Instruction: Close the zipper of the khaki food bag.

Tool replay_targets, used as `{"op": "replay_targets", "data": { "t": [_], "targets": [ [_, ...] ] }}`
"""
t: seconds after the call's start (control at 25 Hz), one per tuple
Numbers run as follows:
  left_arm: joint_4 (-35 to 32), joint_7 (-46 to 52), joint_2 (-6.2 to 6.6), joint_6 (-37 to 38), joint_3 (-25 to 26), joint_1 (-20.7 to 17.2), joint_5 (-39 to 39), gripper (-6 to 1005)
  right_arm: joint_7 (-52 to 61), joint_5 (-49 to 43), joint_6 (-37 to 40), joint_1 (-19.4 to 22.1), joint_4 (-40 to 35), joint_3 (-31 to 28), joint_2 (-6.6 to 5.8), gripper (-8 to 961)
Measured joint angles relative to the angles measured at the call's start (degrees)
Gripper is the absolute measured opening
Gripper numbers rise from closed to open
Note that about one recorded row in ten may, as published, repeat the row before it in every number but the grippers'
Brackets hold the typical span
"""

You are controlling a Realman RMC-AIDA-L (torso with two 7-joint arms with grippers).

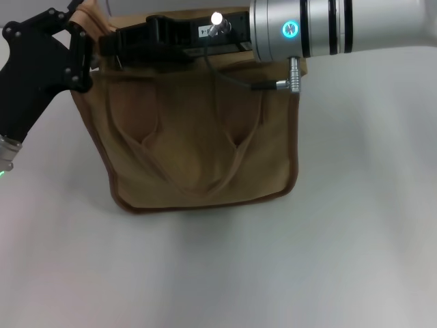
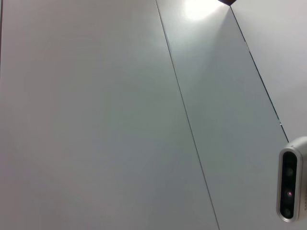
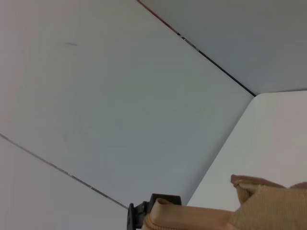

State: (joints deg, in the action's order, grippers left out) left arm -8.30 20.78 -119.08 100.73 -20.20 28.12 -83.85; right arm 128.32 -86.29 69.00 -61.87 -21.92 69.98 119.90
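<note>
Table: a plain white table (image 1: pixel 341 260) lies nearest to me, and the bag stands upright on it.

Khaki food bag: the khaki food bag (image 1: pixel 198 147) stands upright, its brown-piped bottom edge toward me and its top up. One flat loop handle hangs down over the front panel. What is inside the bag I cannot tell, because the mouth is hidden behind my arms.

Zipper: the zipper must run along the far top edge of the bag, but my right wrist covers this edge in the head view, so I see neither the tape nor the silver pull tab.

Left gripper: my left gripper (image 1: pixel 80 31) is at the far left corner of the bag's top. Its black fingers (image 1: pixel 76 41) touch the khaki cloth there and seem to pinch the corner, but the exact grip I cannot tell.

Right gripper: my right gripper (image 1: pixel 130 42) reaches across the top edge from the right side, with its black body lying along the line of the zipper. Its fingertips are close to my left gripper; whether they are wide or narrow I cannot tell.

Right wrist view: it shows a raised khaki corner (image 3: pixel 268 206) of the bag and a black gripper part (image 3: pixel 144 211) touching the cloth edge.

Left wrist view: pale wall panels (image 2: pixel 96 120), a bright light at the top and a camera unit at the lower right edge.
</note>
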Motion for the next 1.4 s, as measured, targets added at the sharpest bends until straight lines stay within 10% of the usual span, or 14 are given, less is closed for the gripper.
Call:
{"op": "replay_targets", "data": {
  "t": [1.4],
  "targets": [
    [1.45,-0.61,0.29,-2.92,1.02,-0.29,0.51,30,-12.82,1.05,-1.72,2.69,-0.5,0.99,-0.02,12]
  ]
}}
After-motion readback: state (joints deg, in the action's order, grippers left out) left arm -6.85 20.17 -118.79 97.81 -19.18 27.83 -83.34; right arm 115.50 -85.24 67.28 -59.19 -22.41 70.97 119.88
